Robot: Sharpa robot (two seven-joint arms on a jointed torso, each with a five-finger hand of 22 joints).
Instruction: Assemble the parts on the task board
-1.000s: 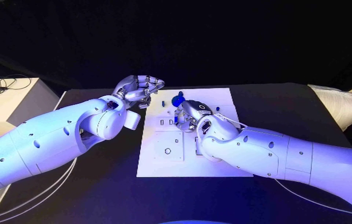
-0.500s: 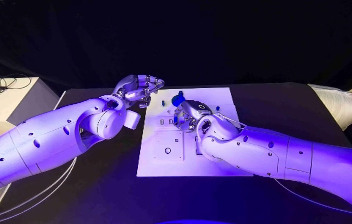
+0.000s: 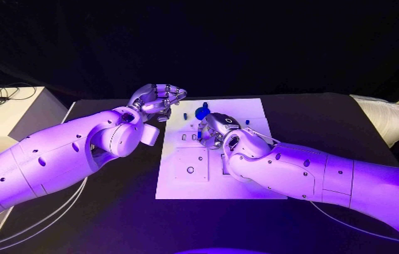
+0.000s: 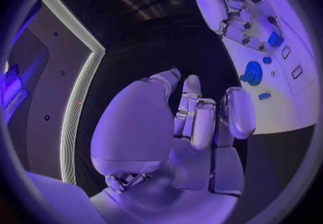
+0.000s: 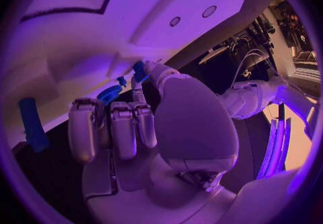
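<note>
At centre left of the head view, the left hand [image 3: 158,101] hung just off the task board's [image 3: 249,176] upper left corner, fingers curled in on nothing. The board lay mid-frame. Over its upper middle, the right hand [image 3: 214,128] pinched a small blue part [image 5: 139,71], with a round blue part [image 3: 200,113] just above it.

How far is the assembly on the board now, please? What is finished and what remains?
Finished: nothing can be confirmed; a round blue part sits near the board's far edge, but whether it is seated is unclear. In hand: the right hand pinches a small blue part over the board. Left: a loose blue bar lies on the board; the left hand waits, curled, holding nothing.
</note>
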